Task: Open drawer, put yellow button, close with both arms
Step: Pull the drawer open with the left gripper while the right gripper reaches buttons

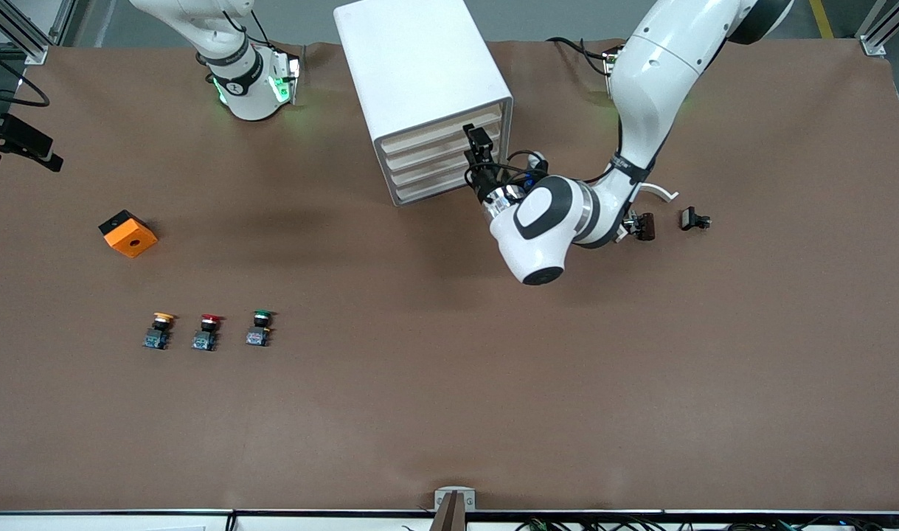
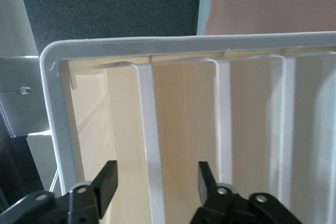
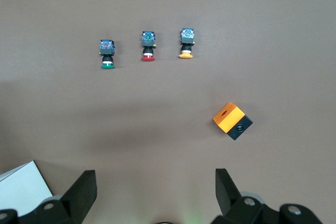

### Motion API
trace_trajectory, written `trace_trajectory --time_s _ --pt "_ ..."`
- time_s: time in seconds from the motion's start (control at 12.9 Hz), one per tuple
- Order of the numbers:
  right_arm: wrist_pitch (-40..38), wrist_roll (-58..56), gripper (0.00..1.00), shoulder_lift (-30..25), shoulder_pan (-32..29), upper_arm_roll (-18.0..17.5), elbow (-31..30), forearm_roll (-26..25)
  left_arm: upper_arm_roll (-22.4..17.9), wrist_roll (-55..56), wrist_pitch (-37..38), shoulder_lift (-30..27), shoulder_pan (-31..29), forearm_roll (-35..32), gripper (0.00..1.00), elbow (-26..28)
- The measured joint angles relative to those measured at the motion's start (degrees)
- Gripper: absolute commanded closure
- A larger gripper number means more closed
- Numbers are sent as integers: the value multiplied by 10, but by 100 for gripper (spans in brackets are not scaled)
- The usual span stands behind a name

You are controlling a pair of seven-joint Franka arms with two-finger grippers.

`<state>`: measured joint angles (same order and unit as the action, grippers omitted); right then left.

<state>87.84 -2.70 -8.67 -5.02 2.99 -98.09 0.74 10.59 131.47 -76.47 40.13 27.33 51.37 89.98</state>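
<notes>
I see the left gripper [image 2: 157, 184] with its jaws partly spread at the front of the cabinet [image 1: 420, 81], straddling a cream drawer edge by the top drawer [image 1: 445, 127], not visibly clamped; the right gripper [image 3: 156, 190] waits wide open, holding nothing, over bare table; the yellow button [image 1: 159, 330] lies toward the right arm's end, in a row beside the red button [image 1: 208, 331] and green button [image 1: 259, 327].

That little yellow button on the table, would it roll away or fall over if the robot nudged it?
The yellow button probably slides rather than tips or rolls: it already lies on its side, its round cap at one end of a blocky body. It looks small, so likely light and easily shoved. The hard-looking cap may slip between jaws.
</notes>
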Motion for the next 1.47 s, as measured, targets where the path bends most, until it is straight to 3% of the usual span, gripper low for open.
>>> trace_trajectory --time_s 0.15,0.39,0.54,0.93,1.47 --pt "0 0 0 0 0 -1 0 0 0 2 2 0 13 0 57 1" --pt "0 0 0 0 0 -1 0 0 0 2 2 3 26 0 93 2" --pt "0 0 0 0 0 -1 0 0 -1 4 2 4 26 0 100 1" --pt "-16 0 0 22 0 0 16 0 -6 8 3 5 22 1 100 -4" --pt "28 0 0 173 -9 3 51 -1 -19 8 2 11 -53 -9 100 -45"
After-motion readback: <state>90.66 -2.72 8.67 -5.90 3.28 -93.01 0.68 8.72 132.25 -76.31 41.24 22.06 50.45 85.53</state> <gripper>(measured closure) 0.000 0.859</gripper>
